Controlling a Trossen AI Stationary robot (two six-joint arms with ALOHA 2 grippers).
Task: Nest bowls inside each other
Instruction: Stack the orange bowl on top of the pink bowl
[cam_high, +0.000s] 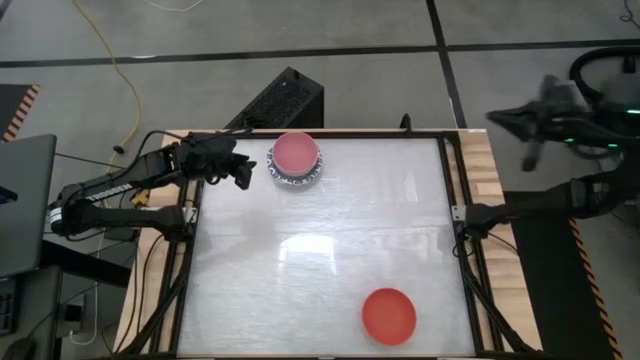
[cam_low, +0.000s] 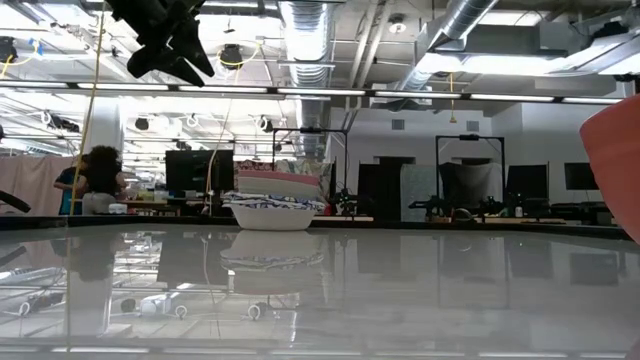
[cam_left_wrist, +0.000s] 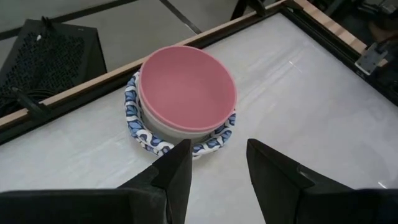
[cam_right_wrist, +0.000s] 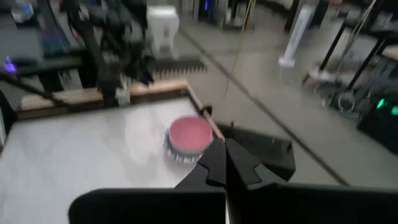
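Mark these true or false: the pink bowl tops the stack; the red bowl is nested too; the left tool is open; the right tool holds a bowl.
1. The pink bowl sits on top of the stack. True.
2. The red bowl is nested in it. False: it stands alone near the table's front edge.
3. The left tool is open beside the stack. True.
4. The right tool holds a bowl. False: it is shut, empty, off the table.

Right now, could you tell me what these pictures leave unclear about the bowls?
- Stack: the pink bowl covers the bowls beneath in the high view, so their count is hidden.
- Red bowl: cut off by the right edge in the low view.
- Right gripper: blurred in the high view.
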